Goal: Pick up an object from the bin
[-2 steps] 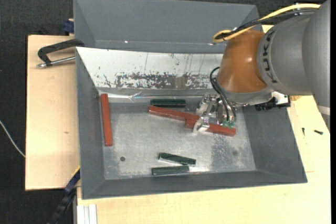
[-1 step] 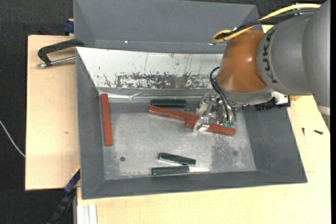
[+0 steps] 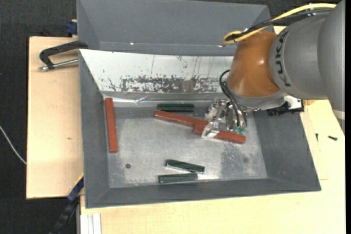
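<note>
The pick is not yet done: the long red bar (image 3: 176,119) lies flat on the bin (image 3: 164,24) floor, running from the centre toward 4 o'clock. The jaws are down at its 4 o'clock end. I cannot tell whether they are released or clenched on it.

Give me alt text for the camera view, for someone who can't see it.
The end effector is low in the grey bin, over the right end of a slanted red bar mid-floor. A second red bar lies along the left wall, a back green bar just behind the slanted one, and two front green bars near the front wall.
</note>
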`<control>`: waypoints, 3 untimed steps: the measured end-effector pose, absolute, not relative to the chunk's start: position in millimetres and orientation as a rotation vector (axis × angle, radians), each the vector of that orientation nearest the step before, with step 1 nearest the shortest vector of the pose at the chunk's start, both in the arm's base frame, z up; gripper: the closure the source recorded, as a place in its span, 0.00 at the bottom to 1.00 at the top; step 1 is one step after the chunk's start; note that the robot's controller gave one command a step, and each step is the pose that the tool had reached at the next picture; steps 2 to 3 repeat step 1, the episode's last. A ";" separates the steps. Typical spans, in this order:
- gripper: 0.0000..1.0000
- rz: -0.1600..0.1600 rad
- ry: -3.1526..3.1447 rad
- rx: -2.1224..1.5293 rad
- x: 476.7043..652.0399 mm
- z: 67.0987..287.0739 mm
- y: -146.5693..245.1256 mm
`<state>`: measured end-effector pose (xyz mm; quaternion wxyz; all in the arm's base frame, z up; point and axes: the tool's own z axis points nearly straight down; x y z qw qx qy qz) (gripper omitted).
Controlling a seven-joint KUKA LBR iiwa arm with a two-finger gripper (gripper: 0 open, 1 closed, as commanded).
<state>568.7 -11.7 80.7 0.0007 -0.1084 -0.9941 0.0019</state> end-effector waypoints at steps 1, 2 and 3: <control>1.00 0.001 -3.120 -0.341 566.8 97.8 -10.2; 1.00 0.001 -3.120 -0.341 566.8 97.8 -10.2; 1.00 0.001 -3.120 -0.341 566.8 97.8 -10.2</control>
